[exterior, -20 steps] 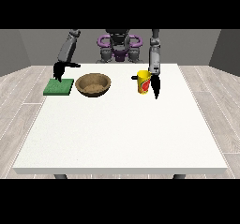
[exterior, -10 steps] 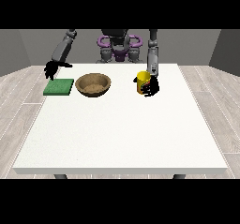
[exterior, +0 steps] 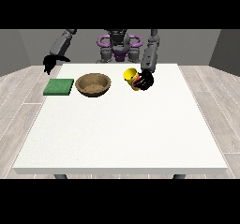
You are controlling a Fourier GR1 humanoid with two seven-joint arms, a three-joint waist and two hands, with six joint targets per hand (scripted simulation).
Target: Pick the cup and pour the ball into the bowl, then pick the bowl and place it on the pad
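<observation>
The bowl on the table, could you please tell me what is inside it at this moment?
The brown bowl shows only its bare inner wall; no ball is in it. The yellow cup is tilted in the hand at the view's right, and its inside cannot be seen.

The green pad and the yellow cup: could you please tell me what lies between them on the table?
In the front view, the brown bowl sits between the green pad and the yellow cup, apart from both.

Grey torso with purple rings at the hips, grey arms, black hand (exterior: 145, 80) on each arm
</observation>
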